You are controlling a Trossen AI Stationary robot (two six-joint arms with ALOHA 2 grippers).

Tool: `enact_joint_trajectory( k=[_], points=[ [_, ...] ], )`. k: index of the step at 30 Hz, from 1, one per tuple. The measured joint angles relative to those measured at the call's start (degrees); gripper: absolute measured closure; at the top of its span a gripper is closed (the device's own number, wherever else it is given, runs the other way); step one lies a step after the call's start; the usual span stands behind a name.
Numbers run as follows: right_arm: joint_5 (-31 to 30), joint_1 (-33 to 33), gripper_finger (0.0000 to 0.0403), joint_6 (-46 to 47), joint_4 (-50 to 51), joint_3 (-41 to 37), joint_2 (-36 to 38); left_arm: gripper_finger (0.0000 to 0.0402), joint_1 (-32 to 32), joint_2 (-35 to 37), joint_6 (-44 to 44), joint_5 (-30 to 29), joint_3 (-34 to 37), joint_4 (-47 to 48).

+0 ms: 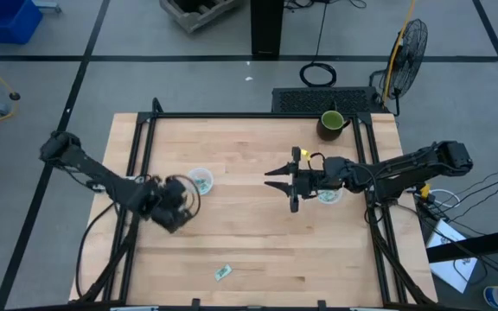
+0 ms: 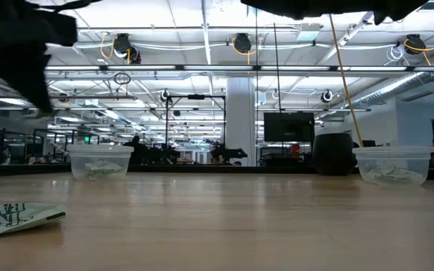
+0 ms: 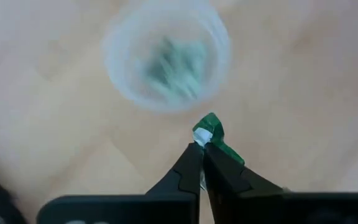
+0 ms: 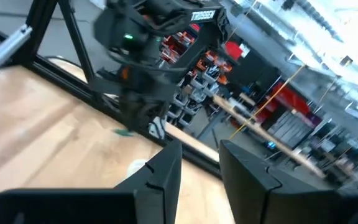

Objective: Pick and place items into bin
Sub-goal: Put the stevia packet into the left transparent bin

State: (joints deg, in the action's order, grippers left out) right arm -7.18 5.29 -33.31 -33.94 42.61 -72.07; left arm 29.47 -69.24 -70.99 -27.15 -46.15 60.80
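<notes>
Table: pale wood top inside a dark frame, both my arms reaching in over it from either side.

My right arm: stretched in from the right side, right claw hanging over mid-table. Its jaws stand partly apart with nothing between them, as the right wrist view shows.

My left arm: reaching in from the left side, left claw lifted off the wood, beside and slightly nearer than the left bin. Jaws pinched narrow on one packet, which pokes out past the tips, green with a white end.

Dark green mug: far right of the table, not part of the job.

Left bin: a clear round tub left of centre, green-and-white packets already lying in it. In the left wrist view it sits ahead of my held packet.

Right bin: a matching clear tub partly under my right forearm, also holding packets.

Loose packet: flat on the wood near the front edge, well apart from both bins.

Handling, as I judge it: these packets are very light, crinkly and thin, likely slick. A grip across the flat middle seems safer than one on a corner. Mine looks taken by an end, so it could swing or slip.
</notes>
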Motion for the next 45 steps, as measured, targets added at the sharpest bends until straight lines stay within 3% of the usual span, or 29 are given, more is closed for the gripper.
enact_joint_trajectory(
  k=[2, 10, 18, 28, 42, 45],
  points=[
    [0.0, 0.0, 0.0298, 3.4, 0.9, 0.0, 0.0, 0.0377, -4.0, 1.7, 6.1, -2.5, 0.0, -1.2],
    [0.0, 0.4, 0.0298, 13.3, 7.2, -1.5, 0.0, 0.0394, -20.7, 1.5, 30.3, -0.8, -0.1, -8.9],
    [0.0, 3.5, 0.0298, 16.3, 3.8, -7.9, 0.0, 0.0362, -31.3, -3.8, 41.0, 5.6, 0.5, -15.5],
    [0.0, 6.2, 0.0298, 19.2, -1.0, -10.6, 0.0, 0.0356, -33.1, -12.8, 42.4, 9.1, 0.7, -17.3],
    [0.1, 6.4, 0.0281, 16.4, -5.0, -10.6, -1.6, 0.0355, -33.0, -13.5, 46.7, 10.6, 0.7, -18.6],
    [5.5, 6.1, 0.0258, 15.7, -8.1, -9.8, -4.4, 0.0355, -33.0, -13.5, 46.8, 10.6, 0.7, -18.6]
  ],
)
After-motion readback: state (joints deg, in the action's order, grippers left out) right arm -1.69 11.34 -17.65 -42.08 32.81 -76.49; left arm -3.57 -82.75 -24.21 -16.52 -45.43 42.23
